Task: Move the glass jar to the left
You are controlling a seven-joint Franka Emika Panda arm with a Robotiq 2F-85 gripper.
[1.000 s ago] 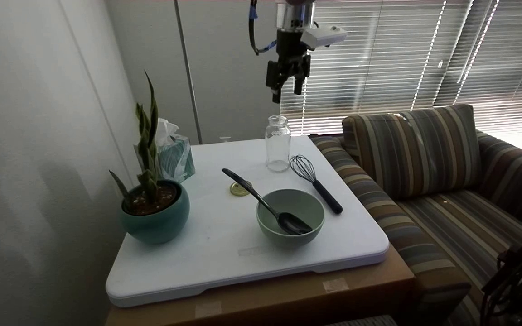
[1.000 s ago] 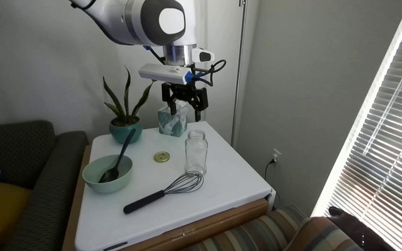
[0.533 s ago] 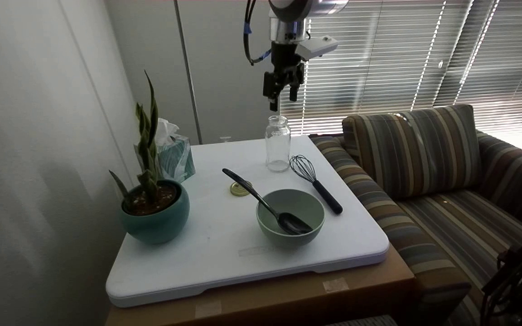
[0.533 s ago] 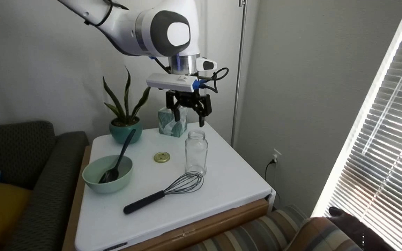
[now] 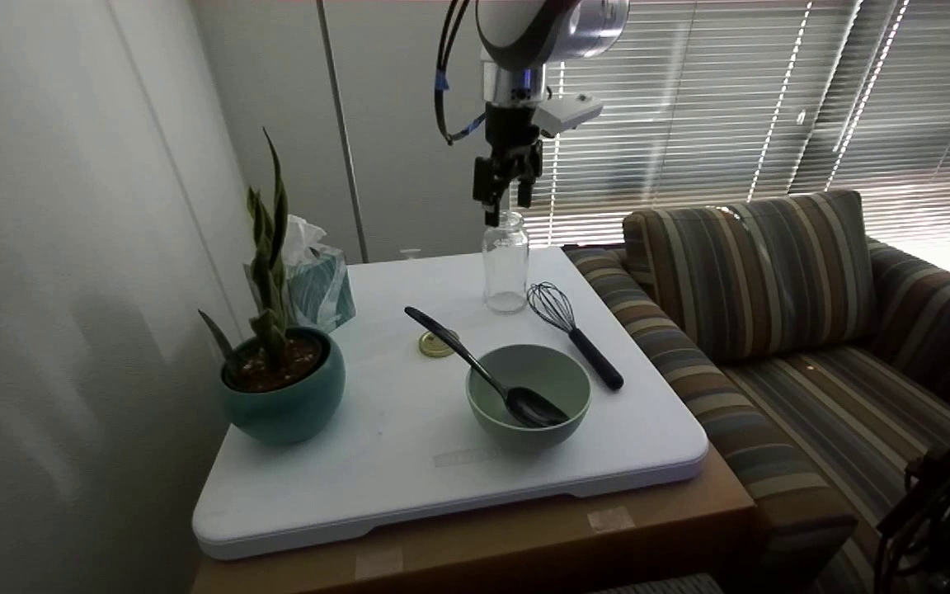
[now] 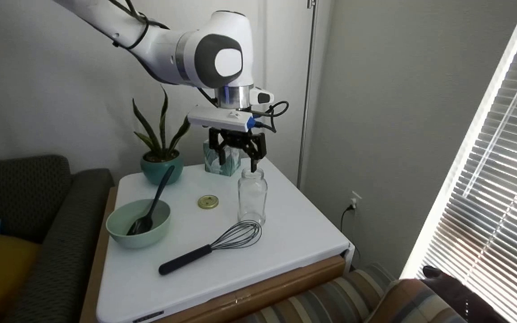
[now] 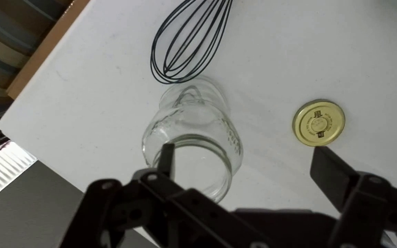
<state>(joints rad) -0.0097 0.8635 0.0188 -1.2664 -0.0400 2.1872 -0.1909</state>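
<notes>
The clear glass jar (image 5: 505, 268) stands upright and open-topped at the far end of the white table (image 5: 376, 487); it also shows in an exterior view (image 6: 252, 199) beside the whisk. My gripper (image 5: 508, 211) is open and empty, with its fingertips at about the height of the jar's rim. In an exterior view the gripper (image 6: 238, 165) has one finger overlapping the jar's mouth. In the wrist view the gripper (image 7: 244, 155) has its left finger across the jar's mouth (image 7: 198, 120), and its right finger well to the right of the jar. I cannot tell whether the finger touches the glass.
A black whisk (image 6: 213, 249) lies close to the jar's base. A gold lid (image 7: 319, 123) lies flat nearby. A grey-green bowl (image 6: 137, 242) holds a black spoon (image 6: 142, 224). A potted plant (image 5: 281, 404) and a tissue box (image 5: 322, 289) stand along the wall side.
My open gripper has come down from well above the table to the height of the jar's rim. It has also shifted slightly left in one camera's picture. The jar has not moved.
</notes>
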